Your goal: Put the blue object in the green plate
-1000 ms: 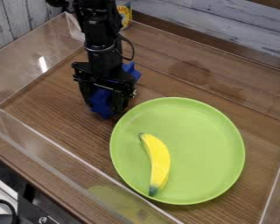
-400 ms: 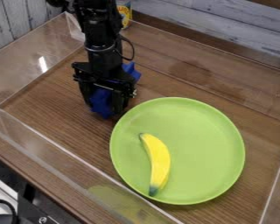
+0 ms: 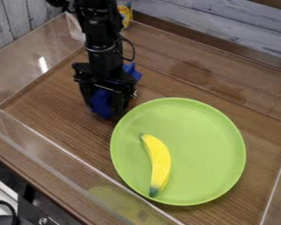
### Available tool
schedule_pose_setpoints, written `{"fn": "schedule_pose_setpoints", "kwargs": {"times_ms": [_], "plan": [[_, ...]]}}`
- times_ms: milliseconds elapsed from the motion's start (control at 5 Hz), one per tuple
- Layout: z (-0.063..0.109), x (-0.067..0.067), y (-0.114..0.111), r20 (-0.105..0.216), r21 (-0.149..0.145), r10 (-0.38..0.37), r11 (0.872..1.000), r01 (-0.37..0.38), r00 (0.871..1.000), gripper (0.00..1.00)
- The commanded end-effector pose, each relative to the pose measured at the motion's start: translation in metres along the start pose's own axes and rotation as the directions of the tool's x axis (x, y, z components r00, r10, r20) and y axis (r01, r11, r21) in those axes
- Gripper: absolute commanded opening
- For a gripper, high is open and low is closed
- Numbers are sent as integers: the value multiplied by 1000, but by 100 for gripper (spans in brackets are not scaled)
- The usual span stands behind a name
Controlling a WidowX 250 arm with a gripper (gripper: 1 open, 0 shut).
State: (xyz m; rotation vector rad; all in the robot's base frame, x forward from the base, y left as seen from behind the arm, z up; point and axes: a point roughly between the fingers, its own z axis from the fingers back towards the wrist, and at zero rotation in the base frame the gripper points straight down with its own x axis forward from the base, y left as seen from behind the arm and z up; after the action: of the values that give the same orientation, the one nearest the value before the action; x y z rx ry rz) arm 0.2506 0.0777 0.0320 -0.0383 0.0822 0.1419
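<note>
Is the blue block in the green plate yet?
No, it's out: the blue block shows among the robot's jaws, beside the green plate.

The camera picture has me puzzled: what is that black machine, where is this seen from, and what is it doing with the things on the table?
The black machine is a robot arm, reaching down from the top of the picture. All the pictures share one view, looking down at the wooden table from above. At the arm's lower end is its hand, which is over and around a blue object. The hand hides much of it, so I can't tell whether it is gripped. Nearby lies a big green plate with a yellow banana on it. The job is to put the blue object in that plate.
</note>
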Motion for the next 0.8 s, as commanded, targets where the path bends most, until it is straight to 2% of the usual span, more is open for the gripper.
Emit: {"fn": "schedule_pose_setpoints", "kwargs": {"times_ms": [0,600], "plan": [[9,8,-1,31,8,-14,1000,13,999,0],[10,8,-3,29,12,-23,1000,23,999,0]]}}
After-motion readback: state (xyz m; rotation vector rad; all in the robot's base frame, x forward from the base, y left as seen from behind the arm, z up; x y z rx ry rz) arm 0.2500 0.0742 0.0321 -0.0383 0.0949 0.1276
